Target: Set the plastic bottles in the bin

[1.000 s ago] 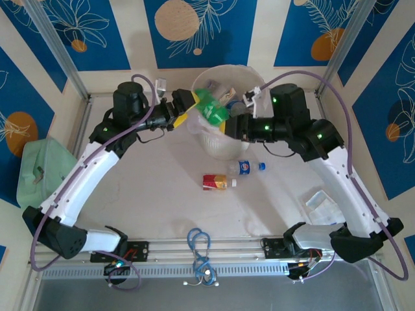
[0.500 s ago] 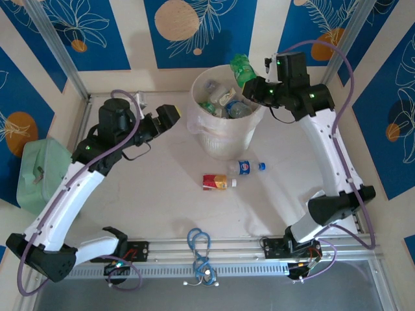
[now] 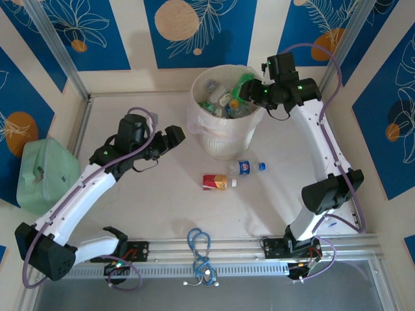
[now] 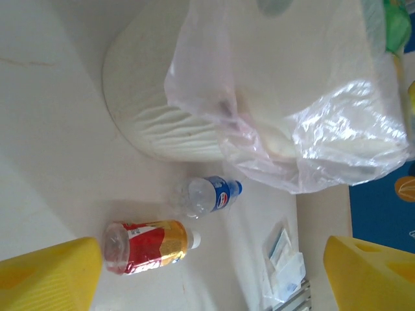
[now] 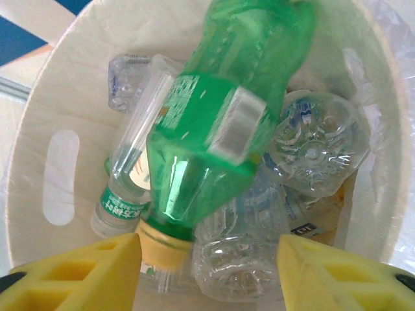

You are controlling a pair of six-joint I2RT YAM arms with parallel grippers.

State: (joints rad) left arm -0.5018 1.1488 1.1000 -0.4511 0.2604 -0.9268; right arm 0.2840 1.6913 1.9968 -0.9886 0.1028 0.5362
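Note:
The bin point(image 3: 220, 139), lined with a translucent bag, holds several clear and green-labelled bottles. My right gripper point(image 3: 251, 95) hangs open over its right rim. Seen from the right wrist, a green bottle point(image 5: 220, 129) with a yellow cap is blurred and loose, going bottom-first into the bin point(image 5: 58, 110) just beyond my open right gripper point(image 5: 207, 278). On the table in front of the bin lie a red-and-orange labelled bottle point(image 3: 216, 181) point(image 4: 146, 246) and a clear blue-labelled bottle point(image 3: 246, 168) point(image 4: 211, 194). My left gripper point(image 3: 174, 135) point(image 4: 207, 278) is open and empty, left of the bin point(image 4: 155, 123).
A mint-green box point(image 3: 40, 172) sits at the left table edge. A blue cable loop point(image 3: 199, 242) lies by the front rail. A clear plastic packet point(image 4: 285, 265) lies at the right near the rail. The right arm's elbow point(image 3: 327, 191) stands over the table's right side.
My right gripper lowered towards the bin's rim and opened, letting the green bottle drop into the bin. My left arm has pulled back from the bin and swung down towards the table.

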